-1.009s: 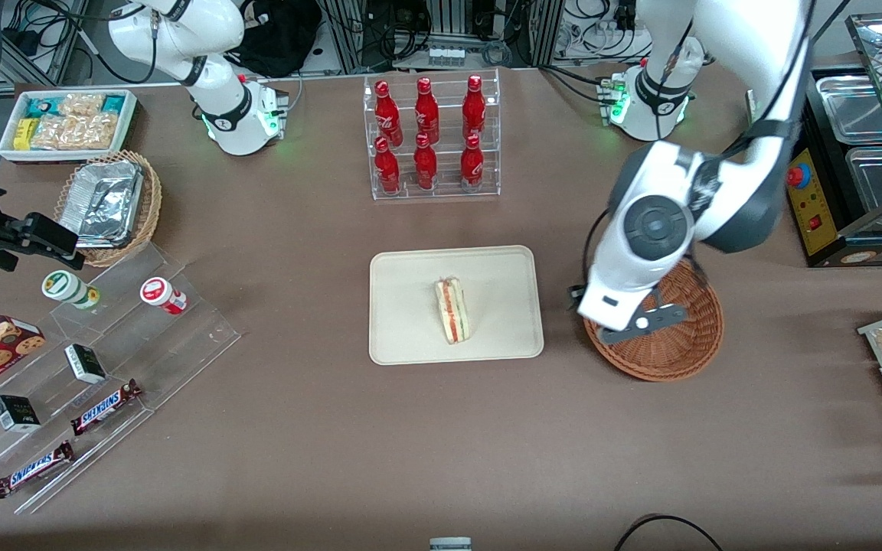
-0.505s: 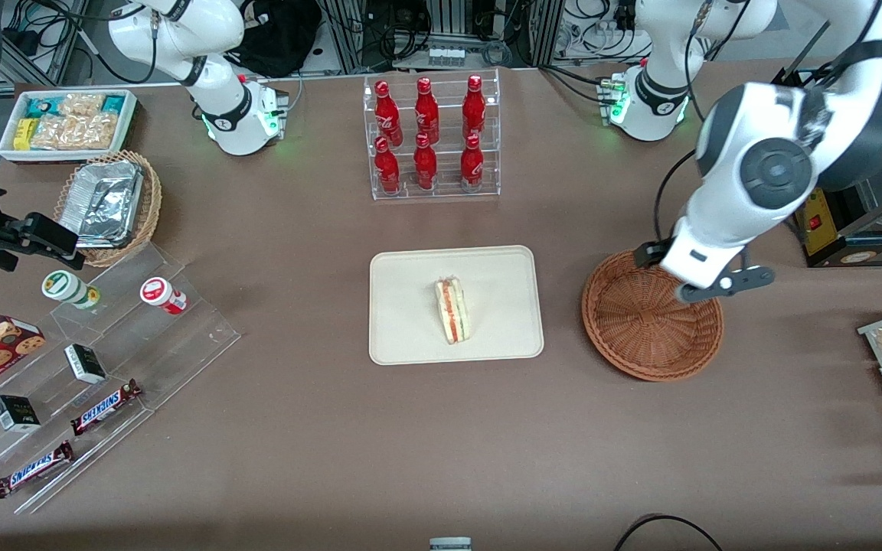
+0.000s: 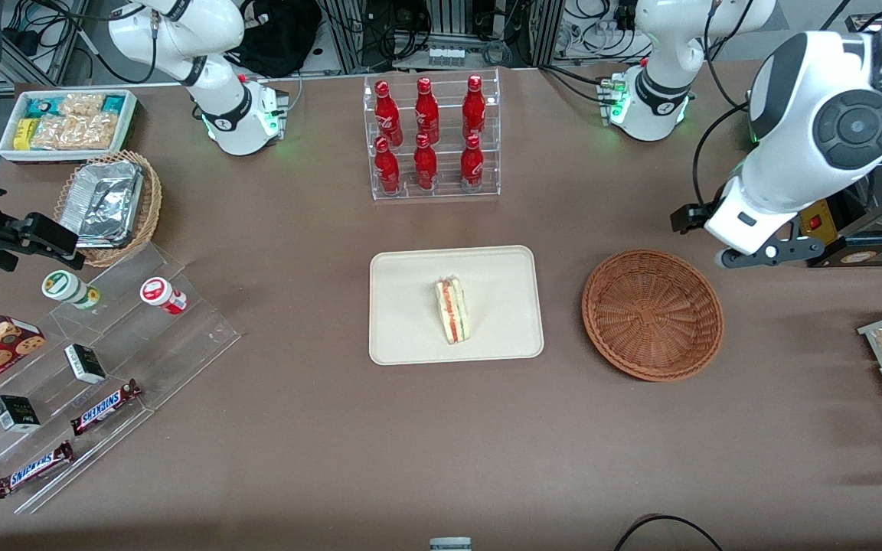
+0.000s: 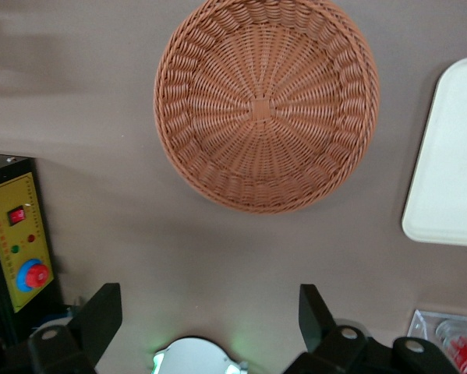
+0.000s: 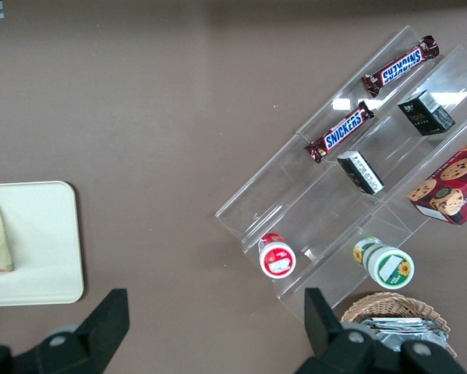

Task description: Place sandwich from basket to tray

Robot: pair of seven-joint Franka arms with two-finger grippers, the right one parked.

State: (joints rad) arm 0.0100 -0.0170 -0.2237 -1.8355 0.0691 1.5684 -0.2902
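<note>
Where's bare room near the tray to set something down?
Bare tabletop lies between the tray and basket, and nearer the camera than both. The tray itself is free around the sandwich. Crowded: the candy shelves. The open gripper hangs clear, above the table beside the basket.

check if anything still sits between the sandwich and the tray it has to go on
Nothing visible does: the triangular bread sandwich already lies on the cream rectangular tray. The open end effector hangs above the table, beside the reddish-brown wicker basket.

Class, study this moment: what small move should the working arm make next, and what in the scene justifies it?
Probably none beyond parking clear: the sandwich already lies on the tray, the basket holds nothing, and the end effector hangs open and empty above the table, farther from the front camera than the basket. The job looks done.
</note>
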